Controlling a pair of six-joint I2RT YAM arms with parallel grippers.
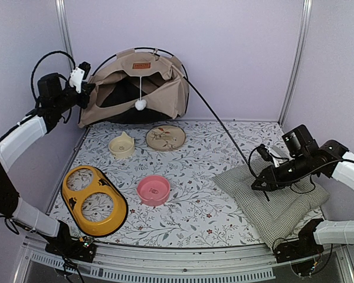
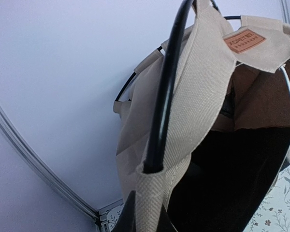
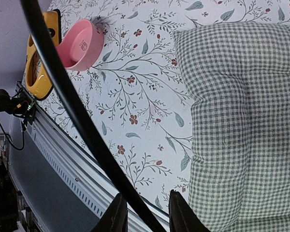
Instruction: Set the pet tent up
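Observation:
The beige pet tent (image 1: pixel 135 88) stands partly raised against the back wall, with its orange-brown label (image 1: pixel 141 65) on top and a white pompom (image 1: pixel 140 105) hanging in the dark opening. My left gripper (image 1: pixel 85 88) is at the tent's left corner. In the left wrist view it (image 2: pixel 152 220) is shut on the beige webbing sleeve (image 2: pixel 152 193), which holds the end of a black pole (image 2: pixel 166 92). Another black pole (image 1: pixel 224 130) runs from the tent to my right gripper (image 1: pixel 261 184). That pole (image 3: pixel 72 106) passes between the right gripper's (image 3: pixel 147 217) open fingers, close to the left finger.
A green-checked cushion (image 1: pixel 283 206) lies under my right gripper on the floral mat (image 1: pixel 206 153). A pink bowl (image 1: pixel 153 190), a yellow double-bowl stand (image 1: pixel 94 200), a cream bowl (image 1: pixel 121 145) and a beige plate (image 1: pixel 166 137) sit left of centre. Walls close the back and sides.

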